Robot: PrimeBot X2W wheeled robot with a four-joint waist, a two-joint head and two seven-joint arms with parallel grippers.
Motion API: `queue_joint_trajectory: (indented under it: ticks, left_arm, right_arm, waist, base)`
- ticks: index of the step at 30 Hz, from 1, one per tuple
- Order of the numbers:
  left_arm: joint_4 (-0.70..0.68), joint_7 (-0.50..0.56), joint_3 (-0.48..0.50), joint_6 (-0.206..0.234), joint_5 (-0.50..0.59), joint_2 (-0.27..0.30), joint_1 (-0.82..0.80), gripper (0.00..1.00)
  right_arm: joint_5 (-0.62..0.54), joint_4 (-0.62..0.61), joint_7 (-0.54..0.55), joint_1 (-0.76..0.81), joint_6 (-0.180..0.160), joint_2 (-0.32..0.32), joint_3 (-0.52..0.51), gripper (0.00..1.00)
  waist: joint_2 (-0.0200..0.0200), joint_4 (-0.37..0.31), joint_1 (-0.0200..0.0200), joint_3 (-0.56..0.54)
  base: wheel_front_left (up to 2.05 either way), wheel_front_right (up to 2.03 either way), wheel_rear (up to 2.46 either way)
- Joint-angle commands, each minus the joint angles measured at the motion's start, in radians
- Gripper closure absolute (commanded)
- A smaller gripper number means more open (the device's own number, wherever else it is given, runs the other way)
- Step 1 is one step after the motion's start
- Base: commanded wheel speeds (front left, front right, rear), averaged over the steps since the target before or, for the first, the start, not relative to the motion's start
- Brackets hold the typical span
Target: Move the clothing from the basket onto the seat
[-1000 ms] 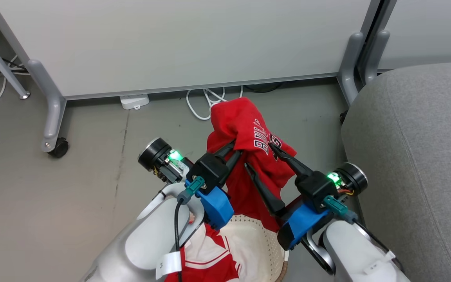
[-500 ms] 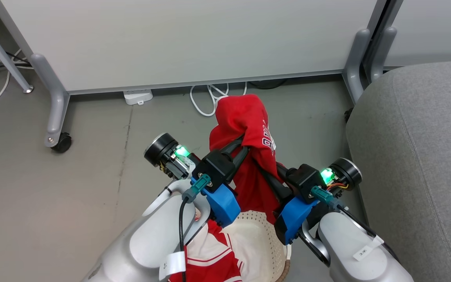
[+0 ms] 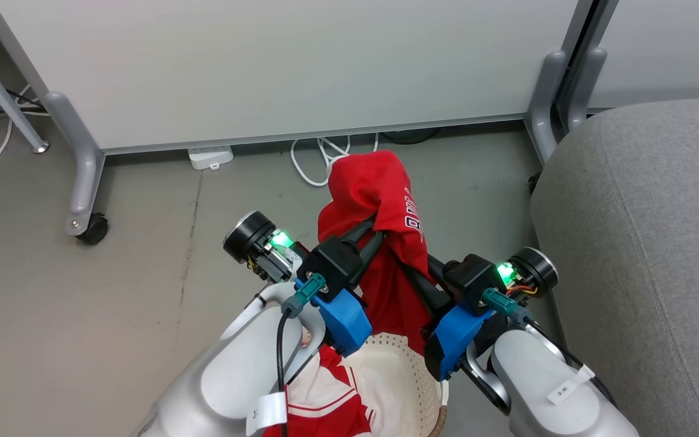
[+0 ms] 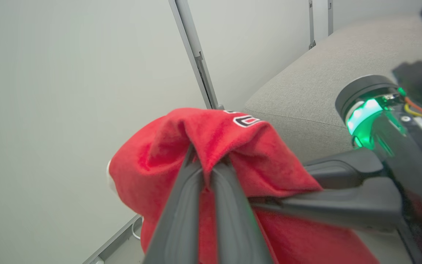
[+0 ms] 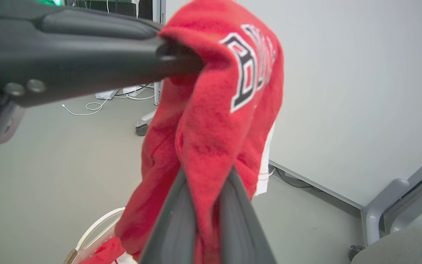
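Hanging over basket [image 3: 410, 376], Bulls jersey [image 3: 374, 182] pinched by left gripper [image 4: 205, 165], newly clamped by right gripper [image 5: 205, 176]; carry to seat [image 3: 647, 243] at right enabled.

Bright, even light; wrist views blur nearby.

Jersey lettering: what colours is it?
Black and white lettering on the red jersey; right wrist view shows it best.

Jersey [image 3: 380, 194], centre: red cloth, fleecy nap, matt.
Seat [image 3: 647, 243], right: grey woven fabric, coarse, matt.
Basket [image 3: 413, 379], bottom: cream perforated plastic, slight sheen.
Forearm shells [image 3: 240, 376], bottom: smooth pale plastic, glossy.
Floor [image 3: 113, 291], left: smooth, matt.
Panel [image 3: 276, 60], top: smooth, matt.
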Motion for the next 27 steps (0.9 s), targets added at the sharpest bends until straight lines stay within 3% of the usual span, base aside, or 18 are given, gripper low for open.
queue_joint_trajectory:
  ticks: [1, 2, 3, 18, 27]
  left_arm:
    - [0.006, -0.004, 0.006, 0.000, -0.002, 0.001, 0.011, 1.00]
    - [0.015, -0.003, 0.012, 0.000, -0.016, -0.001, 0.018, 0.60]
    - [0.016, -0.003, 0.009, 0.000, -0.016, -0.003, 0.016, 0.00]
    - [0.010, -0.003, 0.016, -0.001, -0.014, -0.001, 0.030, 0.00]
    - [-0.021, -0.003, 0.026, 0.000, 0.006, 0.005, 0.043, 0.00]
  right_arm:
    - [0.010, -0.005, -0.004, -0.004, 0.000, 0.002, 0.003, 1.00]
    - [0.011, -0.008, -0.004, -0.004, 0.000, 0.002, 0.004, 1.00]
    - [0.013, -0.009, -0.004, -0.002, 0.000, 0.002, 0.005, 1.00]
    - [0.030, -0.030, -0.004, 0.007, 0.000, 0.002, -0.026, 1.00]
    - [0.006, -0.063, -0.004, 0.009, 0.000, -0.004, -0.085, 1.00]
  waist:
    - [-0.0001, -0.001, 0.0000, -0.002]
    - [-0.0001, -0.002, 0.0000, -0.003]
    - [-0.0001, -0.003, 0.0000, -0.004]
    - [-0.0001, -0.012, 0.0000, -0.008]
    - [-0.0001, -0.066, 0.0000, 0.019]
  base:
    - [0.00, 0.00, 0.00]
    - [0.00, 0.00, 0.00]
    - [0.00, 0.00, 0.00]
    - [0.00, 0.00, 0.00]
    - [0.00, 0.00, 0.00]
